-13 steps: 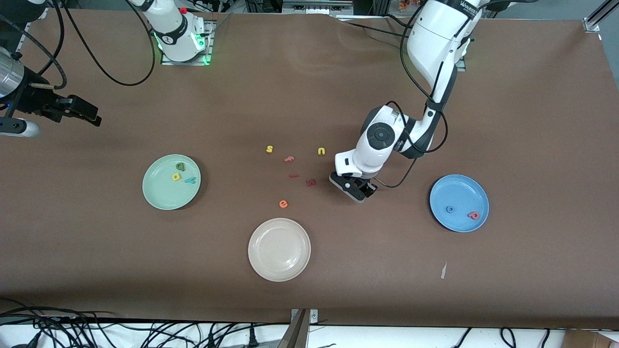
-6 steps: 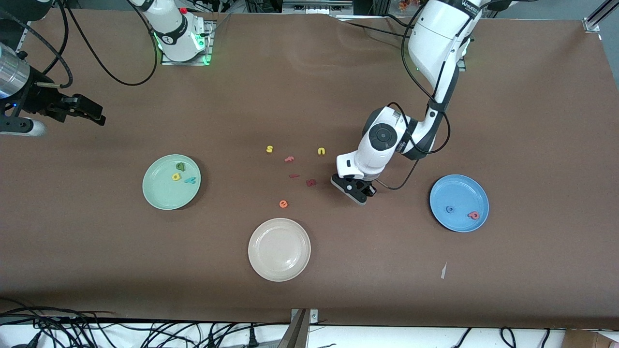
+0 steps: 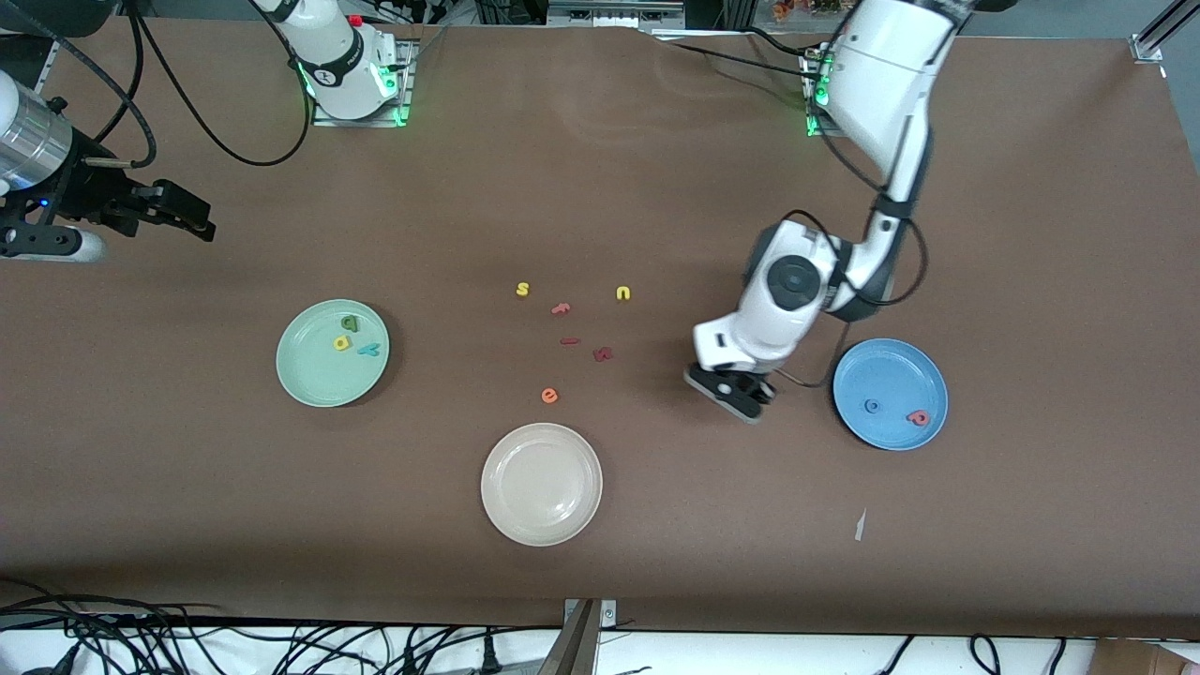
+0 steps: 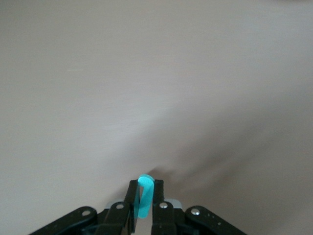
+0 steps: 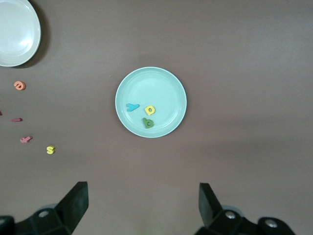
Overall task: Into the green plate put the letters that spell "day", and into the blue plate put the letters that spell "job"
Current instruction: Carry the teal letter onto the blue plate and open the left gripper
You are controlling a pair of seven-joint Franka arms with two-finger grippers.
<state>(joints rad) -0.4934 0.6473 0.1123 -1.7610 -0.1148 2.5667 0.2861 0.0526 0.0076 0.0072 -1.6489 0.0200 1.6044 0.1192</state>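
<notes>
My left gripper (image 3: pixel 745 398) hangs over bare table beside the blue plate (image 3: pixel 886 370), shut on a teal "j" (image 4: pixel 145 196) that stands upright between its fingers. The blue plate holds a blue "o" (image 3: pixel 872 406) and a salmon "b" (image 3: pixel 918 418). Toward the right arm's end lies the green plate (image 3: pixel 319 380) with a dark green letter (image 3: pixel 349 322), a yellow letter (image 3: pixel 342 343) and a teal "y" (image 3: pixel 368 350). My right gripper (image 3: pixel 183 223) waits open and empty, high over that end of the table, looking down on the green plate (image 5: pixel 161 90).
A cream plate (image 3: pixel 541 484) sits nearer the front camera. Loose letters lie mid-table: yellow "s" (image 3: pixel 522 290), yellow "u" (image 3: pixel 623 293), orange "e" (image 3: pixel 549 396), a pink one (image 3: pixel 561 307) and two dark red ones (image 3: pixel 603 354). A paper scrap (image 3: pixel 860 525) lies near the blue plate.
My left gripper shut on the teal "j" beside the loose letters, lifted it and carried it toward the blue plate. The right gripper drifted slightly.
</notes>
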